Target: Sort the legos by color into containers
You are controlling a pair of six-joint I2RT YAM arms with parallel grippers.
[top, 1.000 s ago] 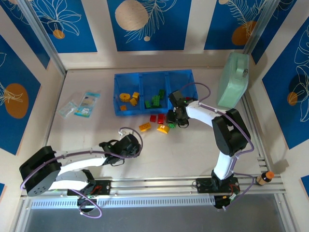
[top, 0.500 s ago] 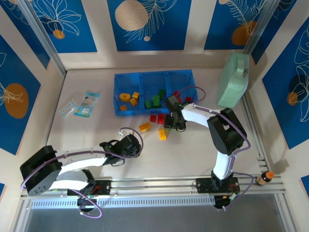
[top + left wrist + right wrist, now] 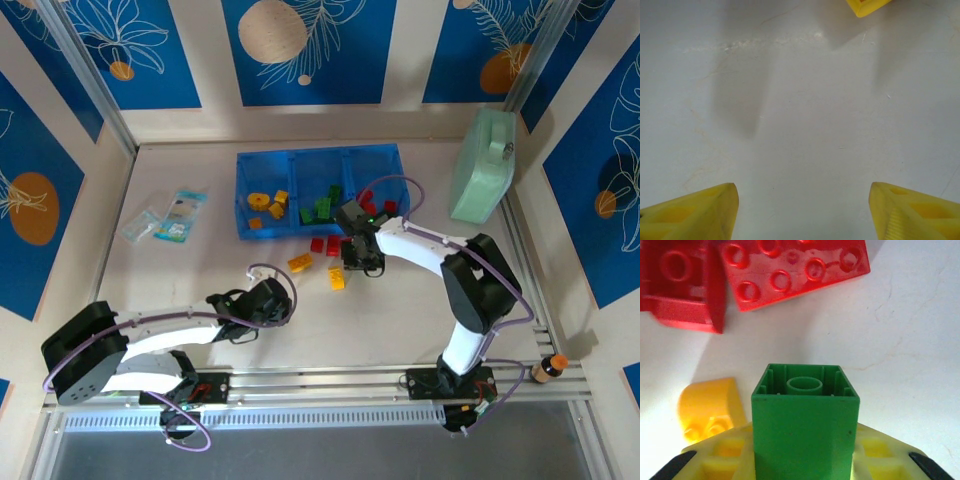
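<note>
Pinching now: the right gripper (image 3: 358, 258) was pressed onto a green brick (image 3: 805, 410), which stood between its yellow pads with the hollow underside facing the wrist camera.
Position: from overhead, that gripper sat low over the table (image 3: 400, 320), just at 6 o'clock of the blue tray (image 3: 318, 153).
Idle tool: the left gripper (image 3: 802, 215) was spread and empty over bare table, with a yellow brick (image 3: 867, 6) poking in at 1 o'clock of its wrist view.
Destination: the middle compartment (image 3: 318, 172), judged from the green bricks already lying in it; yellow ones lay in the compartment at its 9 o'clock, red ones at its 3 o'clock.
Neighbours: two red bricks (image 3: 795, 267) lay at 11 and 12 o'clock of the held brick, and a rounded yellow piece (image 3: 710, 407) lay at 9 o'clock, just beside one pad.
Slip risk: the pads met smooth side walls, so a quick lift could have let the brick twist or drop.
Snag risk: the rounded piece sat close enough that a sideways start might have dragged it along or knocked it away.
Wall risk: a carry kept too low would likely have clipped the tray's near wall and shoved the tray toward 12 o'clock.
Mis-sort risk: a release near the divider could have bounced the brick in among the red ones.
</note>
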